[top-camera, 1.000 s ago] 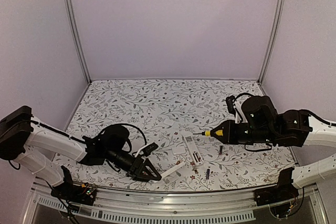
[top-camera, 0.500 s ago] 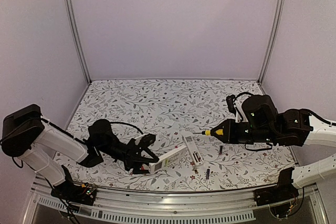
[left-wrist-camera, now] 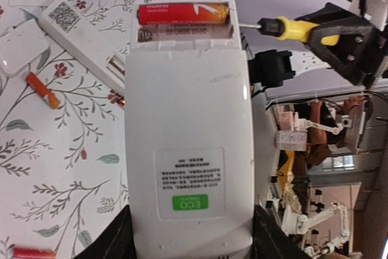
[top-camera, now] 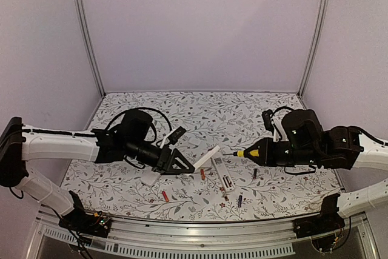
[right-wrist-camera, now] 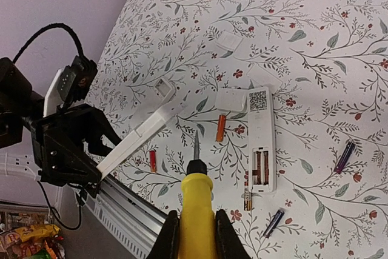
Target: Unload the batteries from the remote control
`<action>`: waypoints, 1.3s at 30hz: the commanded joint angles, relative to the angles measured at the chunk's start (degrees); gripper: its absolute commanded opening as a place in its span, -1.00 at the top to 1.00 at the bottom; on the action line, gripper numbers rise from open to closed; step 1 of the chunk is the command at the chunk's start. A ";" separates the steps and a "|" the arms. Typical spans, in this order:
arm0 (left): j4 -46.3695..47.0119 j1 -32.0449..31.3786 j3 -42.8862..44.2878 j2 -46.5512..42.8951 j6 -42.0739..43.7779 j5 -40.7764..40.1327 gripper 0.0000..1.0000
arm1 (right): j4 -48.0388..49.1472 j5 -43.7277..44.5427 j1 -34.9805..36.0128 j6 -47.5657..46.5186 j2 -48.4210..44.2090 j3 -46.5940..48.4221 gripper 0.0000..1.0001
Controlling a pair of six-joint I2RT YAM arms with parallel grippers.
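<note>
While the left jaws grip one end of a white remote (left-wrist-camera: 188, 150) and hold it tilted above the counter (top-camera: 121, 113), its open compartment shows one red battery (left-wrist-camera: 182, 13) at the free end. Whether the pale slot beside it holds a second, I cannot tell.

The right jaws are closed on the yellow handle of a screwdriver (right-wrist-camera: 197, 207). Its tip points left, close to that raised end; contact is unclear.

A second remote (right-wrist-camera: 260, 131) lies flat on the counter between the arms, compartment open.

Five loose batteries lie around it:
- an orange one (right-wrist-camera: 220, 127) just to its left
- a red one (right-wrist-camera: 153, 161) farther left and nearer
- a brownish one (right-wrist-camera: 247, 200) at its near end
- a dark blue one (right-wrist-camera: 274, 221) just right of that
- a purple one (right-wrist-camera: 345, 156) well to the right

Three small white plastic pieces show clearly. One (right-wrist-camera: 230, 98) touches the second remote's far end, one with a square hole (right-wrist-camera: 165, 86) lies farther left, and one (right-wrist-camera: 230, 42) lies farther away still.
</note>
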 commanded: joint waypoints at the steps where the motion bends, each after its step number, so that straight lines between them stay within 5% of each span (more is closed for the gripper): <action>1: -26.48 -4.51 3.08 -0.20 26.24 -23.97 0.35 | 0.28 -3.34 0.14 -2.13 -1.06 -1.73 1.00; 4: -31.83 -9.33 5.79 1.92 28.35 -36.40 0.35 | -0.81 -2.38 2.19 -2.42 -1.74 -1.94 1.00; 8: -34.58 -13.79 7.24 3.29 29.23 -42.65 0.35 | -1.15 -1.11 5.22 -0.73 -0.89 -2.02 1.00; 16: -38.29 -21.73 9.94 6.81 38.10 -44.05 0.38 | 0.56 -4.62 8.05 -0.88 8.65 -0.49 1.00; 39: -41.94 -27.02 13.64 13.93 45.25 -47.81 0.41 | 4.81 -12.44 8.06 -1.00 18.18 -1.56 1.00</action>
